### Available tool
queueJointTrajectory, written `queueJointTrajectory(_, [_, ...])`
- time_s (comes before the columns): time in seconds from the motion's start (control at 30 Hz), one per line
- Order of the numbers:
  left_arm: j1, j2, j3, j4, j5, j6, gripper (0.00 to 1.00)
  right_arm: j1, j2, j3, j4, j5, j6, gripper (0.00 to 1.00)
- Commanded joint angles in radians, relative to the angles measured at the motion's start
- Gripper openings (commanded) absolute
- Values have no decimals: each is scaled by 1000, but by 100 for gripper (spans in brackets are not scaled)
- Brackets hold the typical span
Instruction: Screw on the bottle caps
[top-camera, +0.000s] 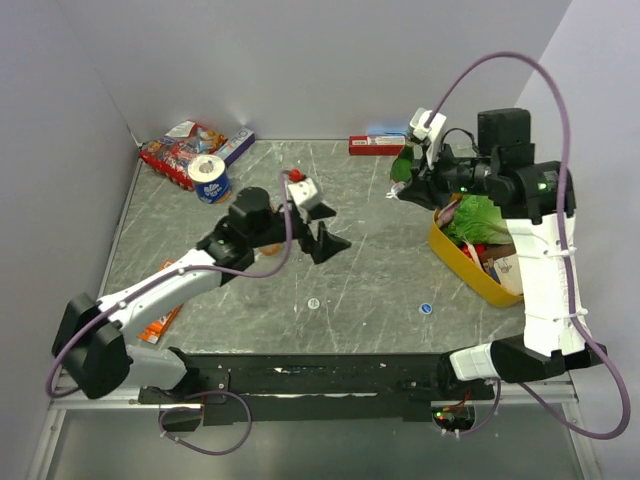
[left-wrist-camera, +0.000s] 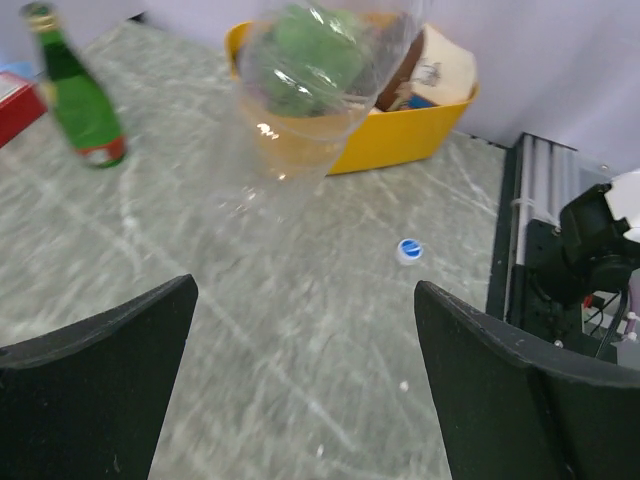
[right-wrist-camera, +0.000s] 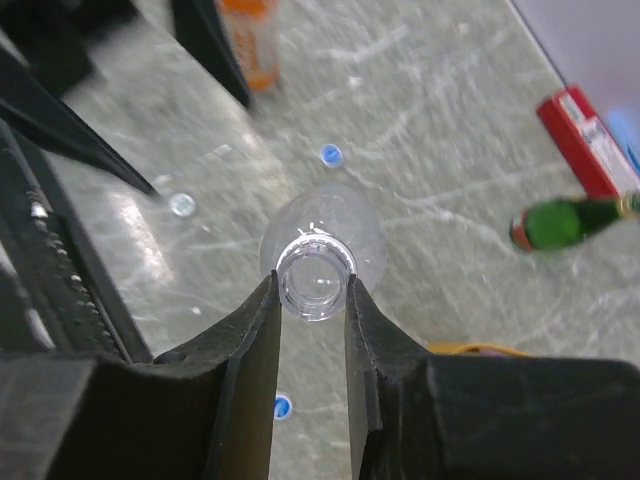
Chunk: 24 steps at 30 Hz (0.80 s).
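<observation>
Right fingers (right-wrist-camera: 262, 315) are clenching the neck of a clear bottle (right-wrist-camera: 318, 240); it is uncapped, with its open mouth facing the wrist camera and its body hanging above the tabletop (right-wrist-camera: 450, 120). Left fingers (top-camera: 328, 243) are standing wide apart, gripping nothing, near the orange bottle (right-wrist-camera: 247, 45). 3 caps are lying loose on the tabletop: a blue cap (right-wrist-camera: 331, 155), a white cap (right-wrist-camera: 181, 205), and a second blue cap (right-wrist-camera: 283, 406). A green bottle (left-wrist-camera: 80, 100) is standing upright, well apart from the yellow bin (left-wrist-camera: 400, 145).
</observation>
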Motion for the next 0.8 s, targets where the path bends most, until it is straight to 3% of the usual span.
queueJointTrajectory(0.0, [-72,37,9,250,-49,10,96,1,76,172,-179,-175,21,0])
queueJointTrajectory(0.37, [-132,137,19,304,-175,86,96,0,171,331,-326,-301,-8,0])
queueJointTrajectory(0.43, [-135,144,21,293,-238,146,96,1,163,306,-330,-292,-10,0])
queueJointTrajectory(0.77, [-140,137,47,178,-404,143,96,1,143,230,-330,-187,-45,0])
